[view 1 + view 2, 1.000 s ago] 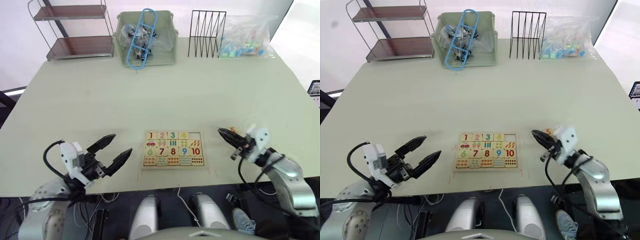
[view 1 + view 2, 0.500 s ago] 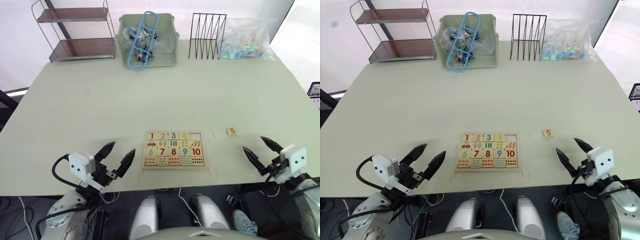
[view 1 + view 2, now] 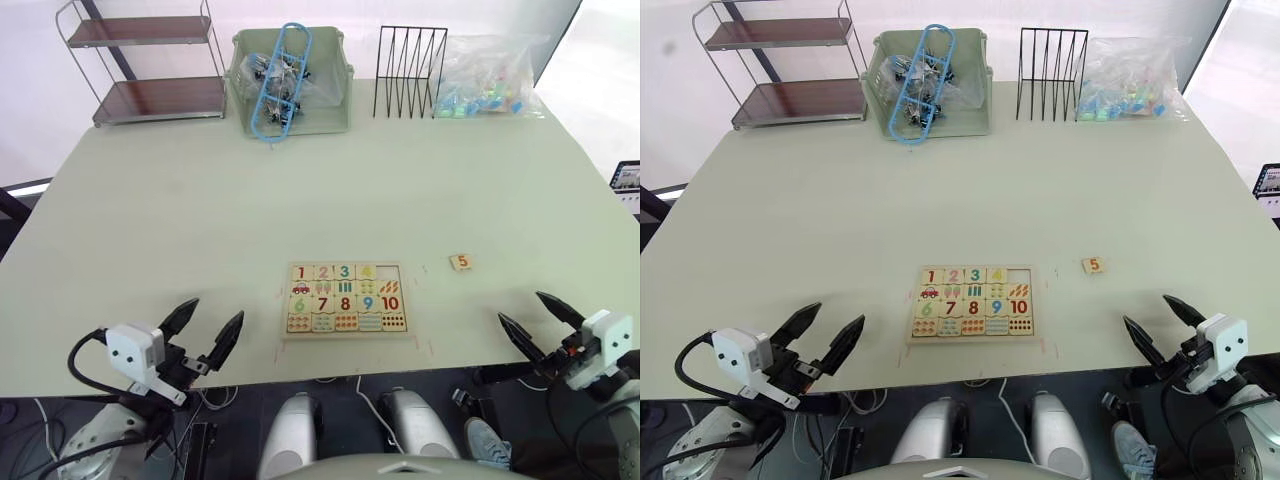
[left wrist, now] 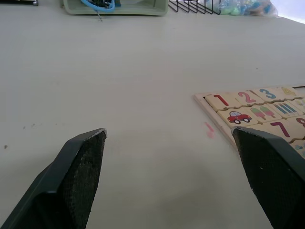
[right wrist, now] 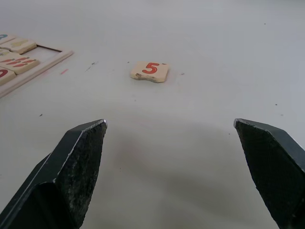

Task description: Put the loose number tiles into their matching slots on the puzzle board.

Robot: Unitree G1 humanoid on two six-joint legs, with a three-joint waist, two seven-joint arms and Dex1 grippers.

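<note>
One tile left: the 5 tile (image 3: 461,262) lies loose on the surface, just right of the puzzle board (image 3: 346,297).
Both hands are spread empty; the right hand (image 3: 541,321) is best lowered squarely over it, toward the empty slot (image 3: 391,270).

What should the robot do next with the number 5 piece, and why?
Probably reach the right gripper forward toward the 5 tile. That tile lies loose on the table, to the right of the puzzle board, and the board's top row holds 1 to 4 with its last slot bare. The right gripper is open, empty and nearest to it.
</note>
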